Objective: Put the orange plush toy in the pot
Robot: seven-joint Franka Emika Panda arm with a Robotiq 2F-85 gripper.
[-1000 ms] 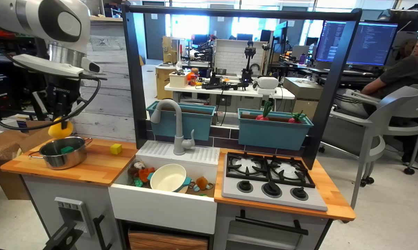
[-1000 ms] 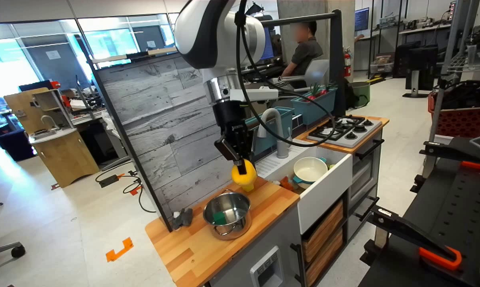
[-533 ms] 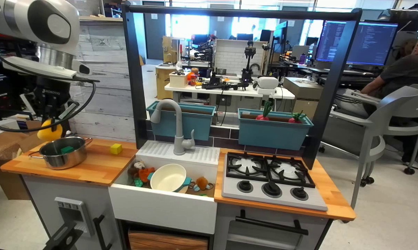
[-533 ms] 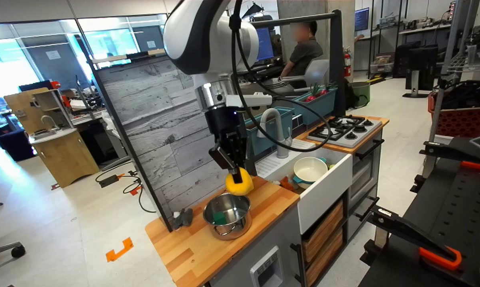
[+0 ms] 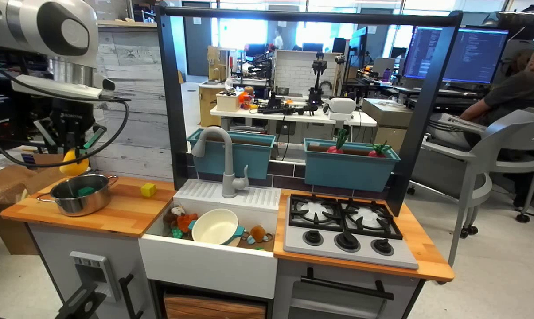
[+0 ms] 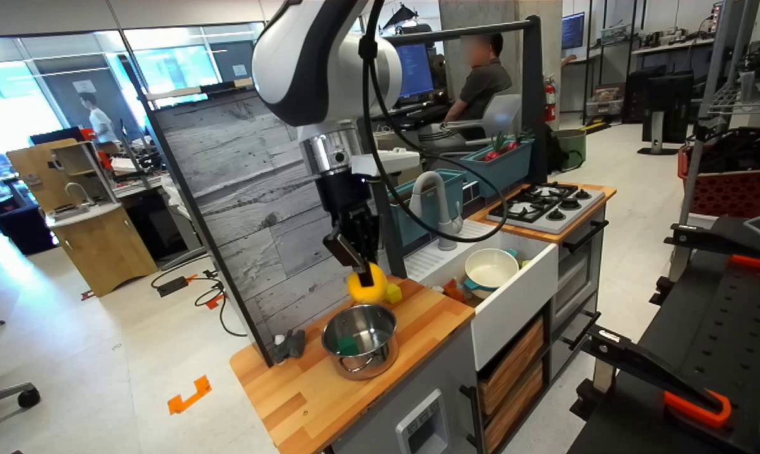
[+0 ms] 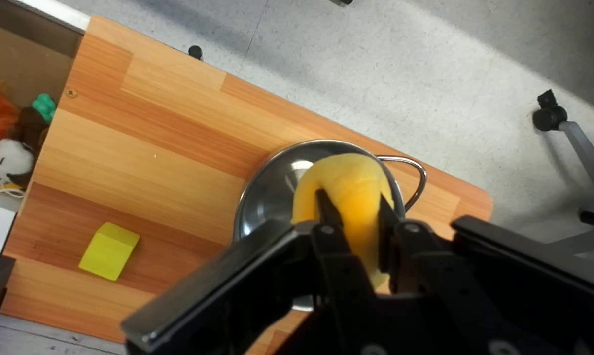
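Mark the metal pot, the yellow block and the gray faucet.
Metal pot (image 5: 89,204), in an exterior view: its outer wall.
Yellow block (image 7: 108,252), in the wrist view: its larger visible face.
Gray faucet (image 5: 228,163), in an exterior view: its upright stem.

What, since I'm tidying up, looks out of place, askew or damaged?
Toys lie in the sink, an unlikely place for them, and the white pan among them appears tilted. The pot stands upright on the counter; I see no spill or damage.

The white arm (image 6: 347,75) has black cabling (image 6: 367,101) and blurred lettering (image 5: 72,115), perhaps ROBOTIQ.
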